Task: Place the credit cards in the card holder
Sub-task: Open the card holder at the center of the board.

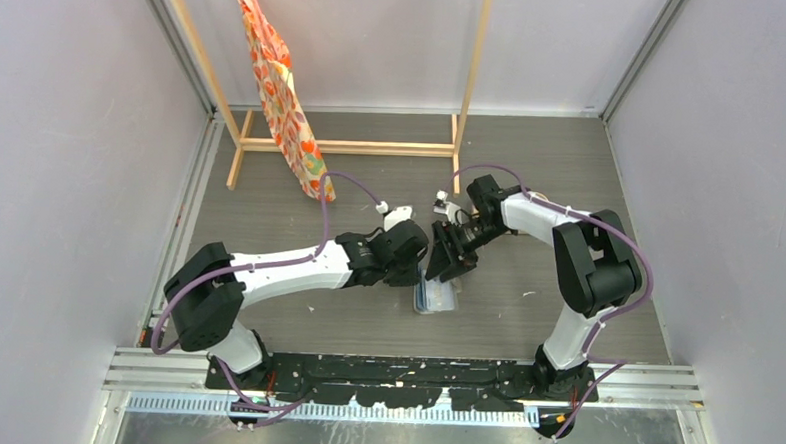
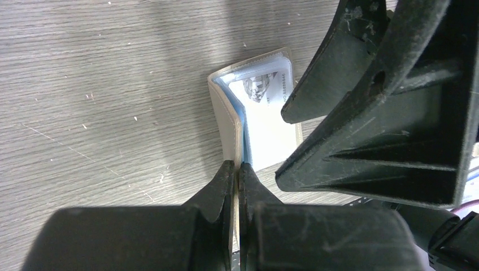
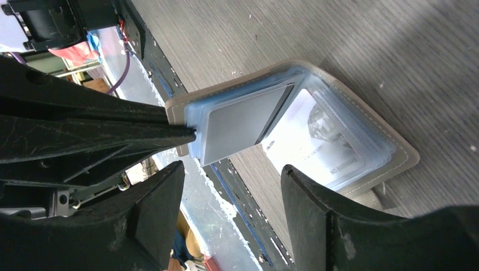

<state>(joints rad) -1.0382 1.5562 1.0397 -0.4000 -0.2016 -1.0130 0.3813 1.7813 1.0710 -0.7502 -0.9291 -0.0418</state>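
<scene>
The left gripper [image 2: 237, 172] has its jaws pressed together on the near edge of the open card holder [image 2: 226, 121]. The beige-grey cover and a blue sleeve run into the pinch. The right gripper [image 3: 231, 172] stands with its jaws spread and nothing between them. The holder is held just beyond its fingertips, above the table [image 3: 237, 39]. A grey credit card [image 3: 243, 121] sits in a blue sleeve straight ahead of the gap. A pale printed credit card [image 3: 322, 141] lies beyond the right-hand finger.
</scene>
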